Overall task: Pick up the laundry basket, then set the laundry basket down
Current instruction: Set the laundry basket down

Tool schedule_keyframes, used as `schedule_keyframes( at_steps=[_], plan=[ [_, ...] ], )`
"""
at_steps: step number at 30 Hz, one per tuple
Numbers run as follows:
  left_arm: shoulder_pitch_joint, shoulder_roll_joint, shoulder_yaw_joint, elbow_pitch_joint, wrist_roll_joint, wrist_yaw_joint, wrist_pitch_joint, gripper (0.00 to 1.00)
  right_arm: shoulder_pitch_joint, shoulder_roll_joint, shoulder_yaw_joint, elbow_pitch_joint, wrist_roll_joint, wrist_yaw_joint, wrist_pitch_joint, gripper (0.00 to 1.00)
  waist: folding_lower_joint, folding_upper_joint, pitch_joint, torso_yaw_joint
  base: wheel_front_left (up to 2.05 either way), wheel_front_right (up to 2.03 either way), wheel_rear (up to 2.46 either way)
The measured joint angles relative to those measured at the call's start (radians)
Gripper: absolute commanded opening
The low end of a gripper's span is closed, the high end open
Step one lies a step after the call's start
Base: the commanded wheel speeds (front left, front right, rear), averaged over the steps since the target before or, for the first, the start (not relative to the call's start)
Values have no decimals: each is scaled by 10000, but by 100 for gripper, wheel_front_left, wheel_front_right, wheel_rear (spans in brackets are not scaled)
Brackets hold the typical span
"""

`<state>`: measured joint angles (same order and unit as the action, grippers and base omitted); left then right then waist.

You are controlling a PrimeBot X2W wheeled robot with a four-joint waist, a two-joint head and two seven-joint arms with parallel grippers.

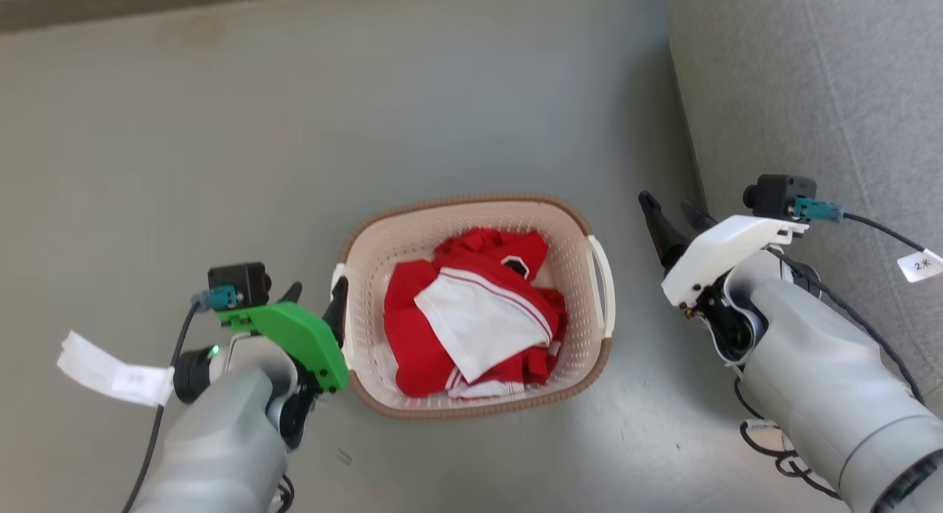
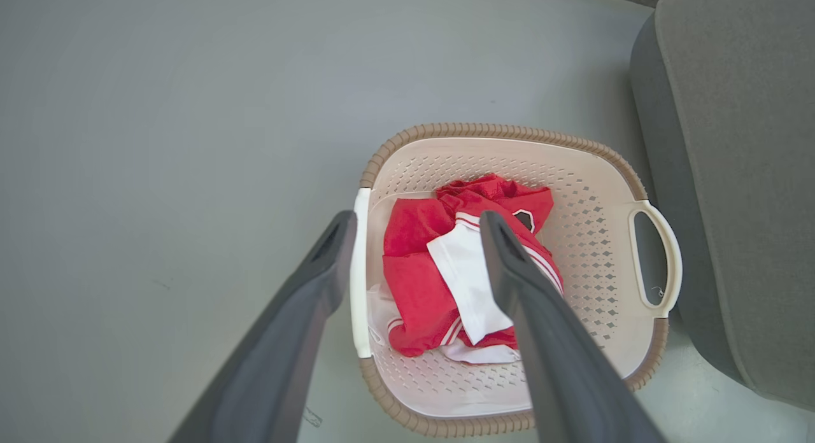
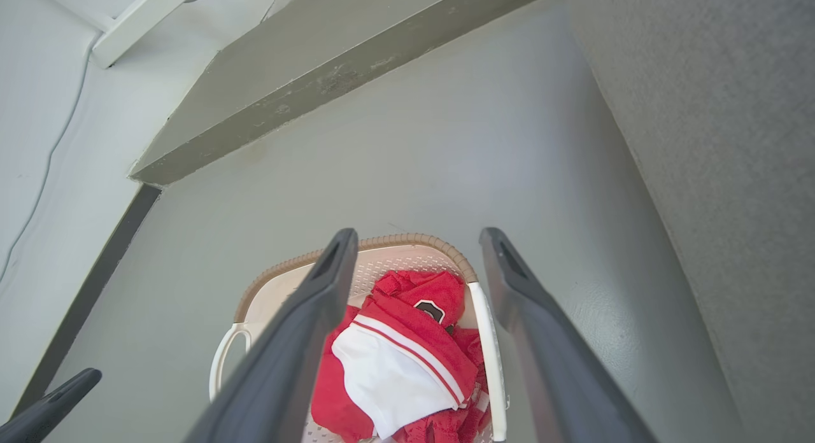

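The laundry basket, cream with a brown rim, stands on the grey floor and holds red and white clothes. My left gripper is open at the basket's left side. In the left wrist view its fingers straddle the white left handle without closing on it. My right gripper is open too, off to the right of the right handle and apart from it. In the right wrist view that handle lies between the right gripper's spread fingers, well below them.
A grey upholstered sofa stands close to the basket's right side, behind my right arm. A dark baseboard runs along the far wall. Grey floor lies open to the left and beyond the basket.
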<state>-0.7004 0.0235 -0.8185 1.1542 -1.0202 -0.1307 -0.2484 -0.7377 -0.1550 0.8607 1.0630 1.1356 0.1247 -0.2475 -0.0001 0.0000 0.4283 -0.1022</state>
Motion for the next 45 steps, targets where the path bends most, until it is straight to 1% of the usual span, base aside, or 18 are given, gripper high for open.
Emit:
schedule_keyframes(
  at_steps=[4, 12, 18, 23, 26, 28, 30, 35, 38, 40, 42, 45],
  plan=[
    [430, 40, 121, -165, -17, 0, 0, 100, 320, -121, -151, -311, -439, 0, 0, 100, 0, 0, -570, 80, 0, 0, 0],
    [564, 608, 965, -1112, 58, 0, 0, 100, 797, -487, -715, -884, -1122, 0, -2, 100, 0, 0, -1648, 257, 0, 0, 0],
    [960, 717, 1492, -1816, 527, 0, 0, 100, 1146, -612, -1206, -1486, -1722, -2, -15, 100, 0, 0, -2283, 364, 0, 0, 0],
    [1151, 809, 1935, -2548, 966, 0, 0, 100, 1565, -894, -1762, -2125, -2314, -46, -17, 100, 0, 0, -2705, 433, 0, 0, 0],
    [1285, 947, 2280, -3009, 1281, 8, -2, 100, 1800, -940, -2123, -2663, -2704, -178, -17, 100, 0, 0, -2915, 462, 0, 0, 0],
    [1475, 1032, 2510, -3310, 1442, 90, -2, 100, 1904, -940, -2391, -3093, -2955, -259, -19, 100, 0, 0, -3037, 462, 0, 0, 0],
    [1673, 1074, 2763, -3680, 1707, 96, -2, 100, 2029, -945, -2602, -3446, -3212, -412, -27, 100, 0, 0, -3141, 449, 0, 0, 0],
    [1929, 1154, 3442, -4717, 2368, 385, -2, 100, 2484, -995, -3191, -4391, -3985, -765, -27, 100, 0, 0, -3292, 405, 0, 0, 0],
    [2198, 1141, 4019, -5331, 2564, 575, -4, 100, 2740, -1009, -3643, -4991, -4305, -988, -29, 100, 0, 0, -3328, 401, 0, 0, 0],
    [2397, 1166, 4349, -5714, 2922, 719, -4, 100, 2922, -1041, -3902, -5340, -4575, -1085, -31, 100, 0, 0, -3347, 409, 0, 0, 0],
    [2626, 1141, 4698, -6180, 3135, 796, -4, 100, 3148, -1076, -4113, -5603, -4746, -1106, -31, 100, 0, 0, -3364, 418, 0, 0, 0],
    [2956, 1124, 5058, -6805, 3551, 817, -6, 100, 3552, -1101, -4362, -5983, -5010, -1273, -31, 100, 0, 0, -3388, 434, 0, 0, 0]
  ],
)
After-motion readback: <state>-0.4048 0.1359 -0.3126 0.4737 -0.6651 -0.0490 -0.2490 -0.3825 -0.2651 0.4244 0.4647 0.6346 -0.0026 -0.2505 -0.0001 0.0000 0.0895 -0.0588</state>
